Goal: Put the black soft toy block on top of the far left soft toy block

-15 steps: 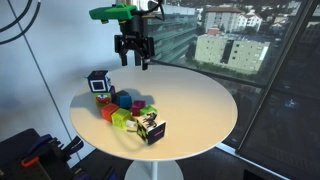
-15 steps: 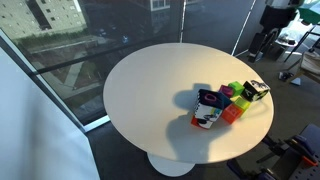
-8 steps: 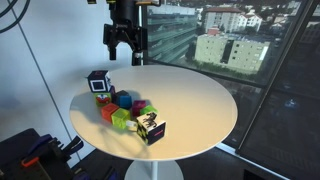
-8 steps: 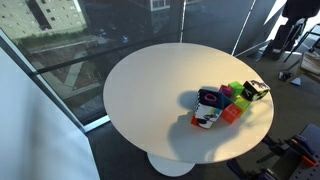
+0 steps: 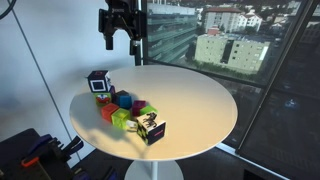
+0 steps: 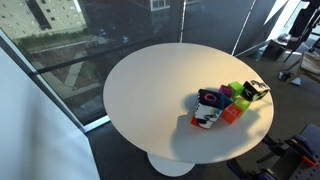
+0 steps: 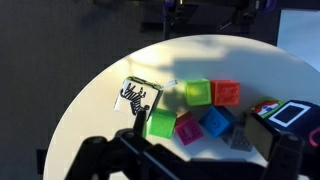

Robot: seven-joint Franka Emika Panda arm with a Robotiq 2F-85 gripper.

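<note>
Since the black block sits atop the red block near the table edge, steer your spread, empty gripper clear, b/c a nudge could topple it.

The table is cream, the black block bears a pale panel, and one cube is black-and-white patterned.

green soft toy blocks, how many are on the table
2, going by the wrist view. One green block lies beside the orange block. The second green block lies beside the pink block, lower in that view. Another could be hidden behind the cluster.
</note>
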